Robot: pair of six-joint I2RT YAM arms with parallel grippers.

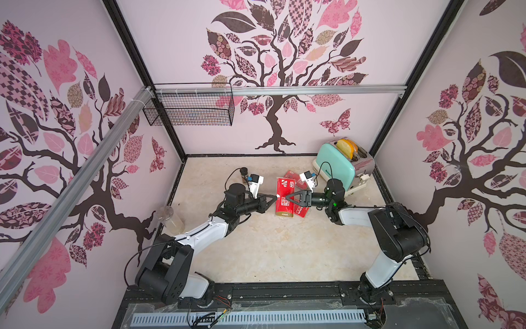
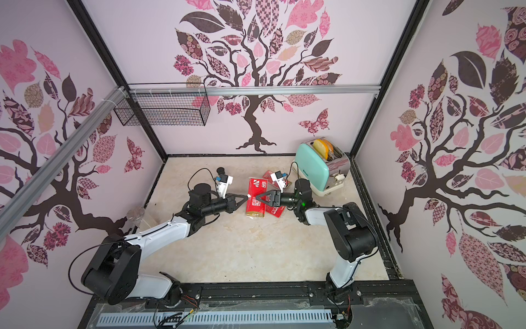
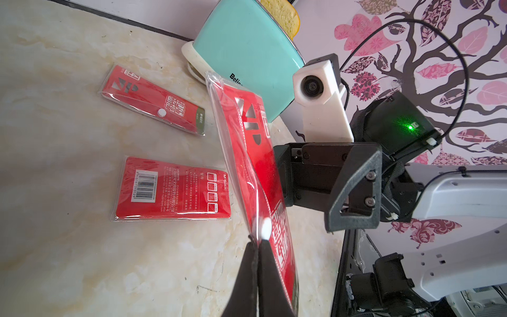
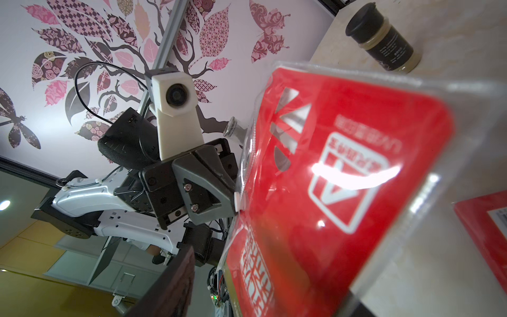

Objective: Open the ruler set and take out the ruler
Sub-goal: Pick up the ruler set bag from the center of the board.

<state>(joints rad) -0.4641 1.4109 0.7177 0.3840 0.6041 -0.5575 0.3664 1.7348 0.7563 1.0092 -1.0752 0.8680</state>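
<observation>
Keep the left claw (image 3: 258, 243) pinched fully shut on the flap edge of the ruler set (image 1: 283, 209), at the white snap (image 3: 266, 227). Peel the body away with the right claw (image 1: 288, 197). Its jaws straddle the pouch, but they do not grip it yet. Both arms reach inward, tips nearly meeting. The set is held tilted above mid-worktop (image 1: 256, 250).

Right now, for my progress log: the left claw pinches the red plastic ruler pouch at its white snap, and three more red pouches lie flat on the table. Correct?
No: two, not three. The left wrist view shows the left claw pinching the red plastic ruler pouch at its white snap, with only the snap-side-up pouch and the barcode-side-up pouch flat on the table.
</observation>
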